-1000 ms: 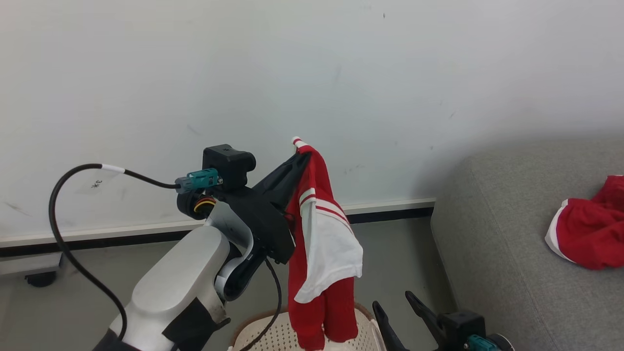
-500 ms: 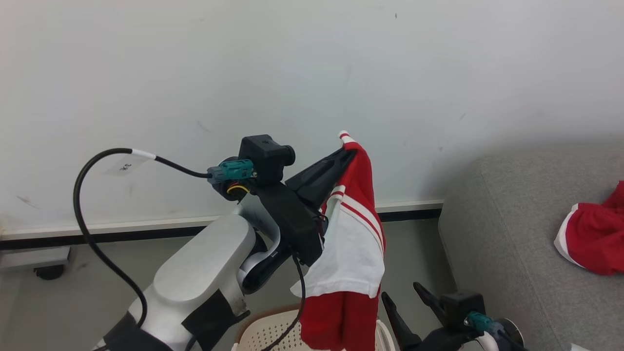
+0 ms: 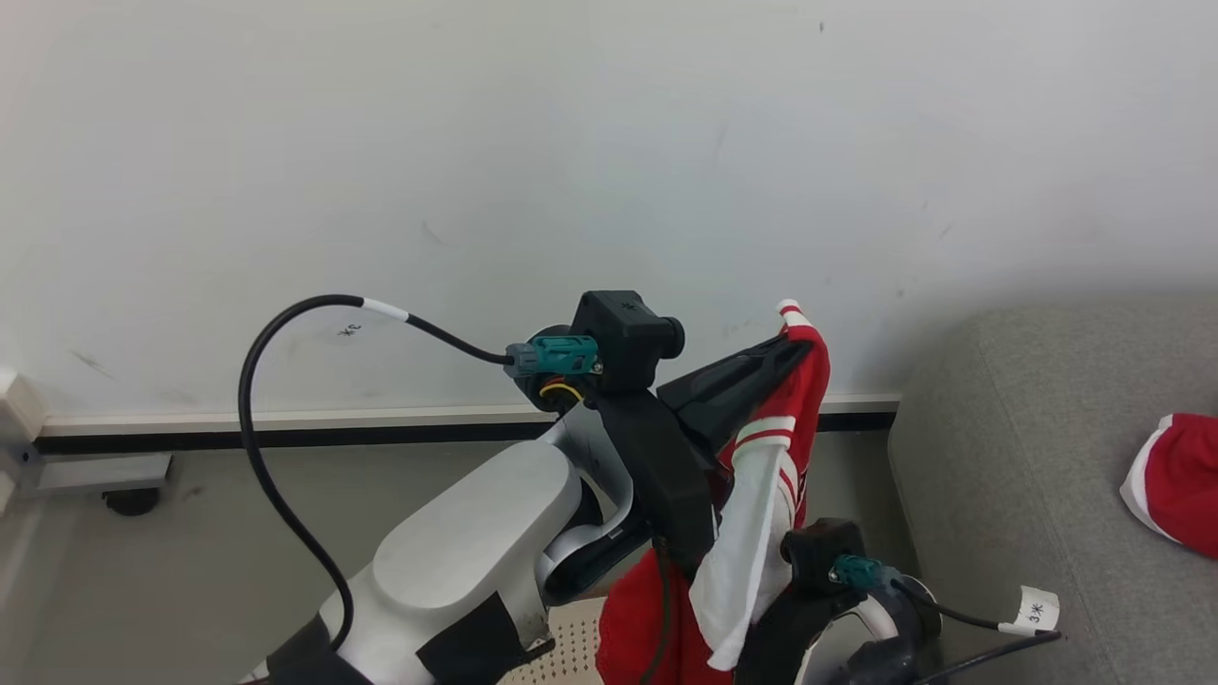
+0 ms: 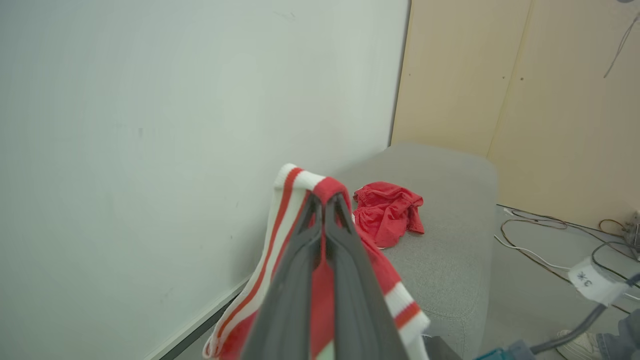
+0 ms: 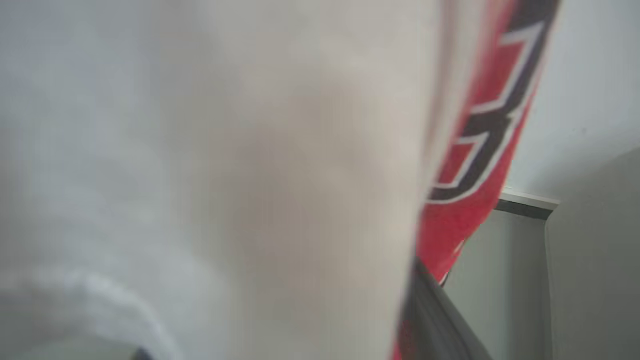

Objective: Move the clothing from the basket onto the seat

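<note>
Pale wall [image 3: 476, 190] behind: left gripper [image 3: 804, 350] clamped on a red fabric garment with white striped trim [image 3: 761, 495], above the cream perforated basket [image 3: 569, 642] at 6 o'clock. Right gripper [image 3: 809, 580], jaws apart, against it. Another red garment [image 3: 1175, 480] lies on the light-grey upholstered sofa [image 3: 1028, 457] at 3 o'clock.

A red-and-white garment [image 3: 756, 485] hangs limp above the basket [image 3: 569, 639] at 6 o'clock. A second garment [image 3: 1178, 480] lies crumpled on the grey sofa [image 3: 1028, 476], 3 o'clock.

"3" and an asterisk-like mark on the white cable tag [image 3: 1037, 607].
</note>
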### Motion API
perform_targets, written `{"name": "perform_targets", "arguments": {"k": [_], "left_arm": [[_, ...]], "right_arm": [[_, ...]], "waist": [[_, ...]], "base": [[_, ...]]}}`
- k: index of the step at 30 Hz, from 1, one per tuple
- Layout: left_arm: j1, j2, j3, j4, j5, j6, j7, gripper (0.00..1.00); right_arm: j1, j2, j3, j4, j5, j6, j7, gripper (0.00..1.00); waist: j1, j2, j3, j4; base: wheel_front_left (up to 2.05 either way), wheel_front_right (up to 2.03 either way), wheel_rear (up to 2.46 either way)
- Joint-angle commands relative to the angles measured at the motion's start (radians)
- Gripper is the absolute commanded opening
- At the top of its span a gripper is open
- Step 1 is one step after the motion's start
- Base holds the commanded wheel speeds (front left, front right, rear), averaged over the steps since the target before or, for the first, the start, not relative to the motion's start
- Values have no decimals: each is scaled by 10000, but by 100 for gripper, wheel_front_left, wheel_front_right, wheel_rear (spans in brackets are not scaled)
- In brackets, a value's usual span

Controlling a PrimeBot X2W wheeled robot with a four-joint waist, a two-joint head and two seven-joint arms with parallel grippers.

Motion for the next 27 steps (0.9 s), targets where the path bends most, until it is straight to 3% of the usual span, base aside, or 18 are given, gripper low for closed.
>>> {"name": "perform_targets", "arguments": {"k": [1, 8, 20, 21, 22, 23, 27], "left_arm": [[-157, -22, -25, -44, -32, -7, 4, 0], [-193, -139, -286, -471, -342, 22, 106, 0], [-17, -73, -249, -938, -575, 396, 276, 0], [23, -44, -259, -911, -569, 440, 278, 0], [57, -12, -268, -878, -548, 476, 264, 0], [100, 12, -272, -848, -529, 483, 234, 0], [229, 185, -357, -580, -279, 633, 86, 0]], "right_arm": [[-104, -4, 84, 54, 58, 1, -73, 100], [-889, 69, 545, 961, 481, 1, -587, 100], [-1446, 492, -434, 2247, -40, 1, -1417, 100], [-1459, 504, -506, 2312, -109, 1, -1507, 47], [-1451, 527, -520, 2385, -147, 1, -1560, 6], [-1438, 552, -500, 2437, -178, 1, -1569, 0], [-1365, 587, -416, 2514, -196, 1, -1666, 0]], "waist": [[0, -1, 10, 64], [0, -1, 24, 229], [0, -1, -76, 297], [0, -1, -91, 283], [0, -1, -104, 262], [0, -1, -117, 239], [0, -1, -176, 131]], "base": [[0, 0, 0], [0, 0, 0], [0, 0, 0], [0, 0, 0], [0, 0, 0], [0, 0, 0], [0, 0, 0]]}}
